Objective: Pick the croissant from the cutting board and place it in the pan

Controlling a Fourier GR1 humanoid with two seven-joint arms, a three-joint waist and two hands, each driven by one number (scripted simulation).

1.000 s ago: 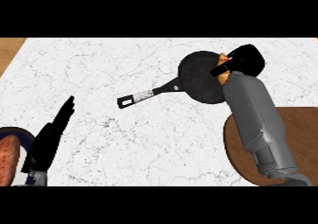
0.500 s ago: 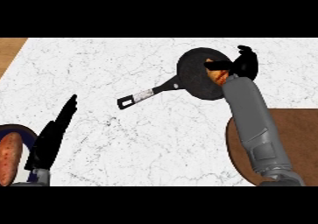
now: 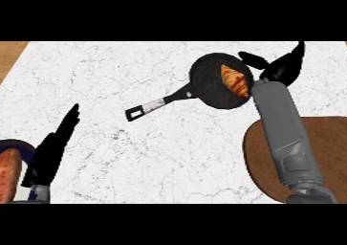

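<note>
The golden-brown croissant (image 3: pixel 235 80) lies inside the black pan (image 3: pixel 208 86), against its right side. The pan's handle (image 3: pixel 158 104) points down-left across the marble counter. My right hand (image 3: pixel 280 66) is just right of the pan with its fingers spread open, clear of the croissant. The round wooden cutting board (image 3: pixel 331 153) sits at the lower right, partly hidden by my right forearm. My left hand (image 3: pixel 52 148) rests at the lower left, fingers straight and pointing up.
A dark bowl (image 3: pixel 17 146) holding an orange-brown food item (image 3: pixel 5 174) sits at the lower left edge, beside my left hand. Wooden surface (image 3: pixel 6 55) shows past the counter's upper left corner.
My right hand, which was curled round the croissant over the pan, has opened and drawn to the right. The croissant now lies in the pan. The left hand has not moved.
</note>
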